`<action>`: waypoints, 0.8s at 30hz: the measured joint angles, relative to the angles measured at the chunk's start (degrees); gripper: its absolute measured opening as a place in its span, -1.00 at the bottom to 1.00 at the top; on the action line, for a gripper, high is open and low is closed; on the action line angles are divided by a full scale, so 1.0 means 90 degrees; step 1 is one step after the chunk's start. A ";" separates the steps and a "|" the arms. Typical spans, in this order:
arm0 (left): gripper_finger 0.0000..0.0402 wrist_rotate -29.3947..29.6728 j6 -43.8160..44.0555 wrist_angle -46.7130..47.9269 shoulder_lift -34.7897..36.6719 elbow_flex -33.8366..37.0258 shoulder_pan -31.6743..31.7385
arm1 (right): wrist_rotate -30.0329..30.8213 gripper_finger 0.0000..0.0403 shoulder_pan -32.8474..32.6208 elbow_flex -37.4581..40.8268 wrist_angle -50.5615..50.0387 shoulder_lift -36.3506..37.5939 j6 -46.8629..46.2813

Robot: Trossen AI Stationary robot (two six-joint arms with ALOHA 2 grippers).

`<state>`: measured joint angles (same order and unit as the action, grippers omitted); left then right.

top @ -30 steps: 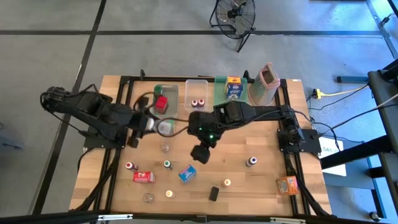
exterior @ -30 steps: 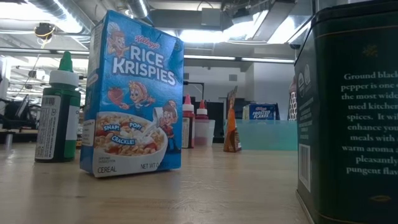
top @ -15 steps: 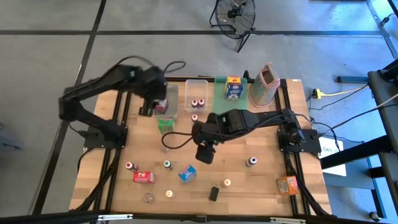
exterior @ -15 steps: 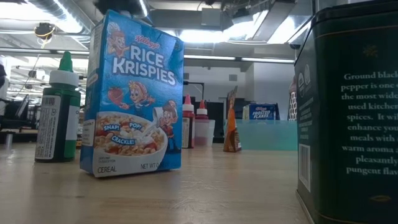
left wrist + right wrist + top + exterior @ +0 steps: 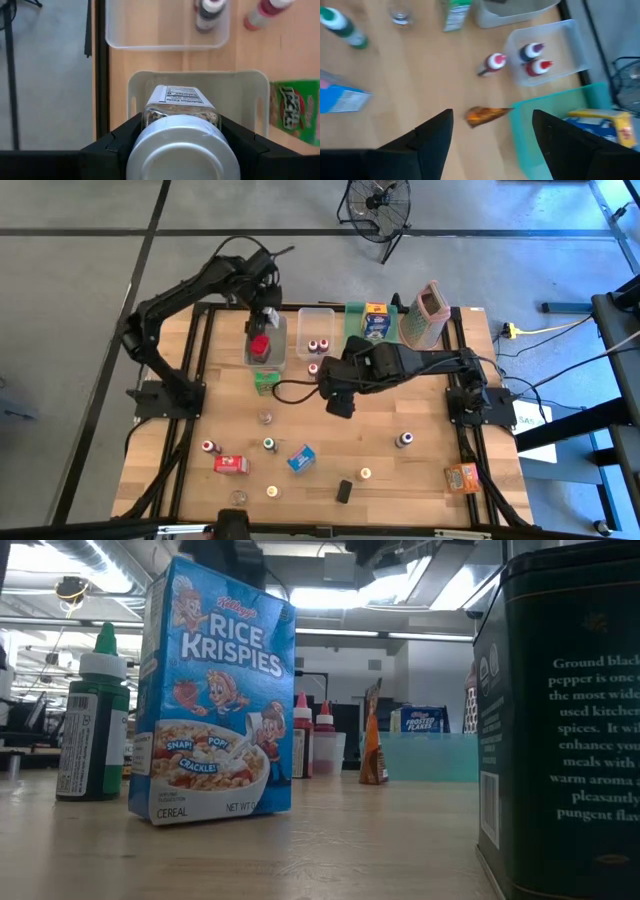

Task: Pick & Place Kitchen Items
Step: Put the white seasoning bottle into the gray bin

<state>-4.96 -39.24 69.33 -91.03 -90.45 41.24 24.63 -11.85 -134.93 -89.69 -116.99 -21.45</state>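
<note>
Over the clear bin [image 5: 266,340] at the table's far edge, in the high view, the left gripper [image 5: 263,315] hung with the arm arched up from its base. A red-capped item [image 5: 259,346] lay in that bin and a green box [image 5: 265,381] stood just beside the bin's near end. The right gripper [image 5: 340,404] hovered near the table's middle, on the bin's right. A second clear bin [image 5: 318,332] with two bottles sat next to the first, then the green tray [image 5: 361,330] and the pink grater [image 5: 428,315]. Other items lay scattered well away from the bin, toward the near edge.

At table height, the low view showed a Rice Krispies box [image 5: 214,695] upright with a green-capped bottle [image 5: 93,720] just beside it, and a dark pepper tin [image 5: 564,725] close to the camera.

From the left wrist view, the left gripper [image 5: 181,145] was clamped on a jar with a silver lid [image 5: 181,137], fingers pressed against both sides, right above the bin [image 5: 260,102].

From the right wrist view, the right gripper [image 5: 492,132] stood wide apart and held nothing; an orange packet [image 5: 482,115] lay on the wood beneath it, beside the tray [image 5: 540,135].
</note>
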 joint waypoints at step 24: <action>0.00 -0.0448 -0.0328 -0.0322 -0.0948 -0.0005 0.0774 | 0.0126 0.36 0.1584 0.0000 0.0252 0.0201 0.2947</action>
<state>-9.00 -42.19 66.43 -99.57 -90.50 48.21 25.77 2.41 -134.93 -87.42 -115.18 5.06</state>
